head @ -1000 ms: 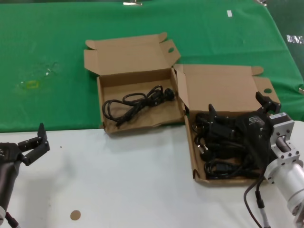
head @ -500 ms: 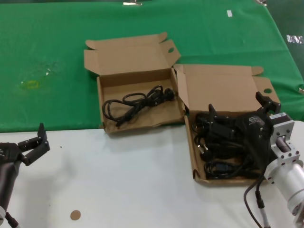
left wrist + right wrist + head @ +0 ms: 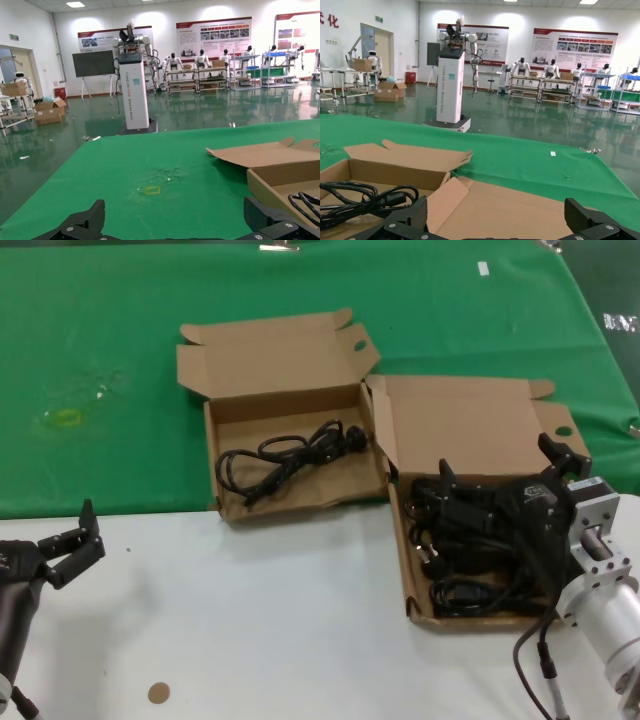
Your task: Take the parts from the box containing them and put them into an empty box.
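Nothing is moving between the earlier frames and now: both arms and both boxes are sitting where they were.

Power cords (image 3: 470, 550) are piling up as a black tangle in the near-right cardboard box (image 3: 412, 612), which is lying on the white tabletop (image 3: 270, 620) with its lid (image 3: 460, 425) folded open against the green cloth (image 3: 110, 360). One more coiled power cord (image 3: 285, 460) is lying alone in the second cardboard box (image 3: 300, 502), which is sitting to the left of and slightly farther back than the full one, the two boxes touching or nearly touching at their adjacent walls. Its lid (image 3: 270, 355) is also standing open, round hole (image 3: 359, 344) showing on the side tab.

I am holding my right gripper (image 3: 505, 475) wide open directly over the full box, one finger (image 3: 447, 480) hanging above the cord pile and the other (image 3: 560, 452) near the box's right wall. Whether either finger is touching a cord, I cannot tell. From the right wrist view, both fingertips (image 3: 590, 217) are framing the open lid, with the single cord (image 3: 365, 197) visible off to one side.

I am parking my left gripper (image 3: 68, 540) over the near-left of the white tabletop, well apart from both boxes, jaws spread and gripping nothing. Its wrist view is looking across the green cloth (image 3: 150, 190) toward the edge of the second box (image 3: 280, 185).

A small brown disc (image 3: 158, 693) is lying on the tabletop near the front edge.
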